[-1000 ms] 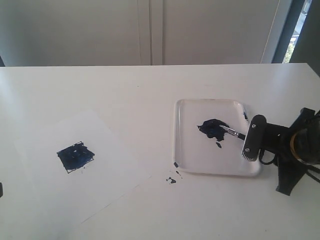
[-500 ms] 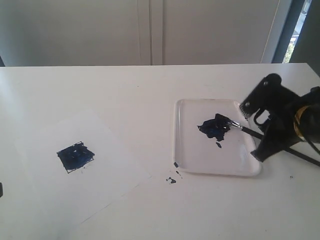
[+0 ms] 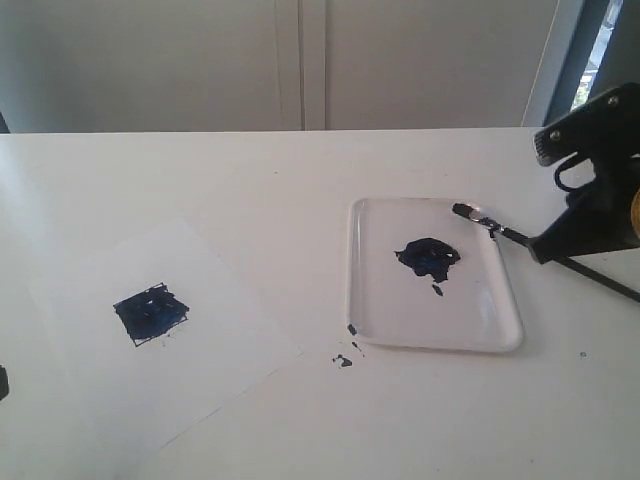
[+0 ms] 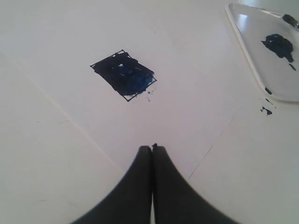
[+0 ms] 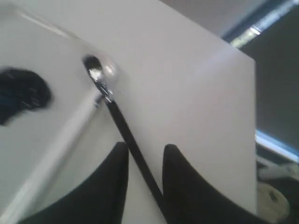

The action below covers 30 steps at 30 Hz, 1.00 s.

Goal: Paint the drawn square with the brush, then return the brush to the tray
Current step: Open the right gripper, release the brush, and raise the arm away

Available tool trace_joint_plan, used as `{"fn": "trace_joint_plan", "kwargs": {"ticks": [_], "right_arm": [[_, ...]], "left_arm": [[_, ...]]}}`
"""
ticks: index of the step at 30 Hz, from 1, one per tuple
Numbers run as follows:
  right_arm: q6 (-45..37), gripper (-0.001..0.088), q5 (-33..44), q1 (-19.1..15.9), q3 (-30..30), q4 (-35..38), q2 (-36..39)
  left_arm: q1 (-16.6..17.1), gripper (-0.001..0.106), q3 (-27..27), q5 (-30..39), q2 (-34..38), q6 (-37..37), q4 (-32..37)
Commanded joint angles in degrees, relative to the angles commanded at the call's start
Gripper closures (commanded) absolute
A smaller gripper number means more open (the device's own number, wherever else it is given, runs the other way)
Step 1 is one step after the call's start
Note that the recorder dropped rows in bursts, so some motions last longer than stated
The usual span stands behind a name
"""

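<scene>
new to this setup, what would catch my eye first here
The drawn square, smeared dark blue, on the paper at the left. Then the dark blue blob in the tray on the right, with the brush across its far corner, handle lying free below the right end effector's parted fingers.

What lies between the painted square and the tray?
From the square: white paper, then bare table, with blue specks off a corner of the tray, per the exterior view.

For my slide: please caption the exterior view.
Drawn square painted dark blue on paper; brush head at the tray, far right corner.
</scene>
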Motion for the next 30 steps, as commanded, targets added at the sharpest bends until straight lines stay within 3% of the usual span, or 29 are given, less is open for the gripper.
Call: {"fn": "trace_joint_plan", "kwargs": {"ticks": [3,7,14,16,19,22,26,28,30], "right_arm": [[4.6,0.0870,2.8,0.0,-4.9,-1.1,7.8],[11.6,0.0868,8.9,-0.3,-9.9,-1.1,14.2],[12.7,0.0868,5.0,-0.9,-12.5,-1.2,16.4],[12.9,0.0868,3.2,-0.9,-12.5,1.1,15.3],[17.5,0.0868,-1.1,-0.9,-10.9,-0.9,11.9],[20.0,0.0868,-9.9,-0.9,-8.7,-6.4,6.9],[19.8,0.0868,-21.7,-0.9,-5.4,-7.1,-1.6],[19.7,0.0868,-22.8,-0.9,-4.3,-6.8,-5.3],[19.1,0.0868,-23.8,-0.9,-3.7,-4.3,-8.9]], "left_arm": [[0.0,0.105,0.0,0.3,0.0,1.4,0.0],[0.0,0.105,0.0,0.6,0.0,1.4,0.0],[0.0,0.105,0.0,-0.4,0.0,2.7,0.0],[0.0,0.105,0.3,-2.9,0.0,5.4,0.0],[0.0,0.105,2.2,-10.8,0.0,6.6,0.0],[0.0,0.105,4.0,-17.8,0.0,6.6,0.1],[0.0,0.105,7.2,-30.1,0.0,6.4,0.1],[0.0,0.105,8.6,-35.1,0.0,5.3,0.0],[0.0,0.105,9.0,-36.0,0.0,3.3,-0.4]]}}
